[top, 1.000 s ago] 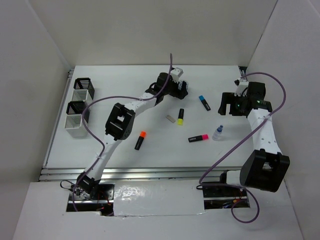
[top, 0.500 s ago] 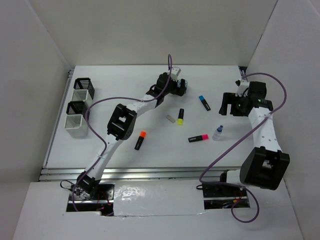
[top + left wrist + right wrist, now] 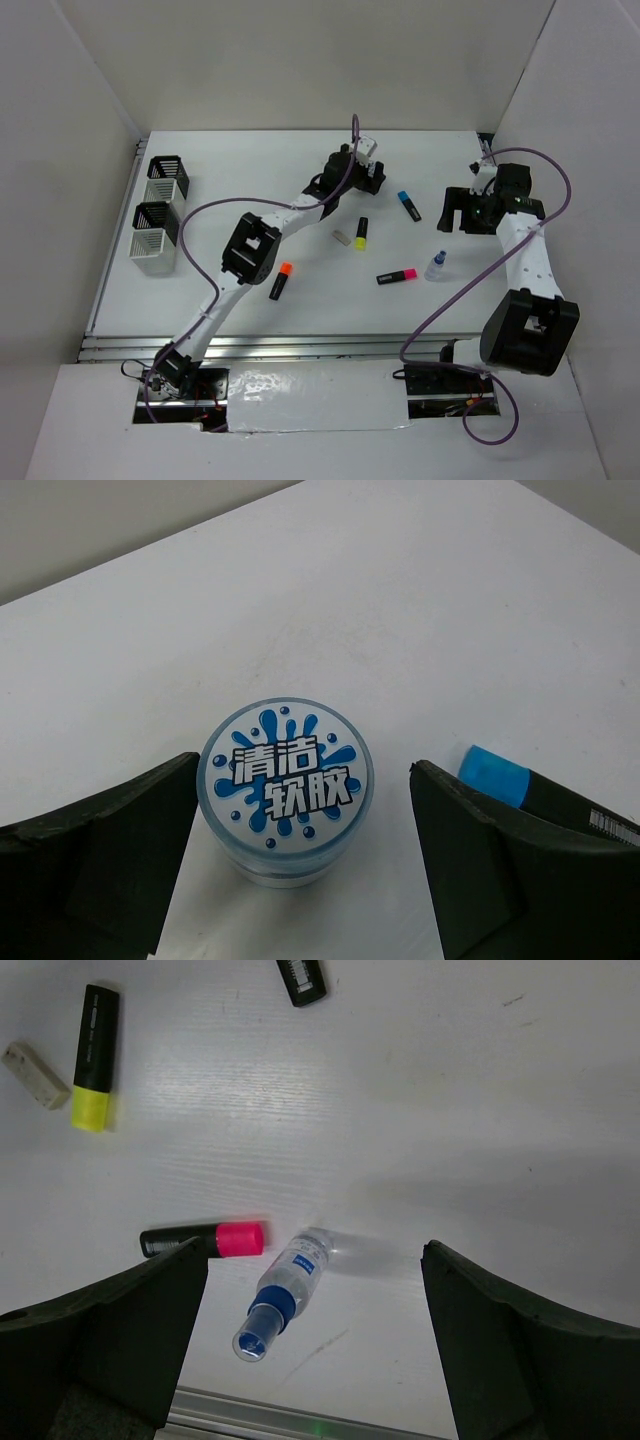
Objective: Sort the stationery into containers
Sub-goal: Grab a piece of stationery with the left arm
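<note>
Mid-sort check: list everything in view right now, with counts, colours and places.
highlighters: 4, black bodies; caps orange, yellow, blue, pink; loose mid-table
eraser: 1, beige, beside the yellow-capped one
round pot: 1, blue-white, between left hand's fingers, untouched
small bottle: 1, clear, blue cap, lying by the pink-capped one
cups: 4, black mesh and white alternating, left edge
cables: purple, along both arms
left hand: open, over the pot
right hand: open, far right

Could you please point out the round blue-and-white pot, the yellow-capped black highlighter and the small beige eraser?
Round blue-and-white pot [image 3: 285, 780]: left wrist view, centre of printed lid.
Yellow-capped black highlighter [image 3: 94, 1057]: right wrist view, mid black barrel.
Small beige eraser [image 3: 35, 1075]: right wrist view, middle of block.
</note>
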{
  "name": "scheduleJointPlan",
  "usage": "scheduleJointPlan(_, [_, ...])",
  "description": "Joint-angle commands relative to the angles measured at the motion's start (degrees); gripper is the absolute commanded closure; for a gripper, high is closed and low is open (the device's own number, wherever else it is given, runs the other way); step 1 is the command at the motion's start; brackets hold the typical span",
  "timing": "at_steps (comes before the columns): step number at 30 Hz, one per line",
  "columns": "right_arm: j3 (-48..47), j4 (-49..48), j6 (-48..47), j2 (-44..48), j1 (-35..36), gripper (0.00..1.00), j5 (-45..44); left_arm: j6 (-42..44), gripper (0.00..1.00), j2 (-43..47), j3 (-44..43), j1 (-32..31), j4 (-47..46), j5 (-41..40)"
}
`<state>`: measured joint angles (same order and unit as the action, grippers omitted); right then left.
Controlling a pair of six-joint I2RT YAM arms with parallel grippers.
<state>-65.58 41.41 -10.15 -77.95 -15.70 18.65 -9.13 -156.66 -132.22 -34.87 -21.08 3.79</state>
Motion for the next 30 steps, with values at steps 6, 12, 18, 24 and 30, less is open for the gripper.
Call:
scheduleJointPlan(6, [-3.4, 1.8, -0.6, -1.0, -0.8, 0.06, 0.0, 1.2, 0.05, -2.4, -4.0, -0.3, -0.6, -3.1])
scheduleJointPlan(12, [-4.3, 1.9, -0.3, -1.1, -0.8, 0.06, -0.2, 1.5, 0.19, -1.5, -2.3, -0.3, -0.7, -3.5])
scheduleJointPlan(18, [-3.9, 1.8, -0.4, -0.7, -0.8, 0.07, -0.4, 2.5, 0.41, 0.3, -0.8, 0.2, -0.6, -3.4])
scheduleJointPlan(24, [-5.0, 2.0, -0.7, -0.4, -0.8, 0.08, -0.3, 2.3, 0.73, 5.6, 4.7, 1.3, -1.6, -3.4])
scheduleJointPlan(30, [-5.3, 2.1, -0.7, 0.3, -0.7, 0.08, 0.6, 1.6, 0.92, 16.9, 14.6, 4.4, -0.6, -2.1])
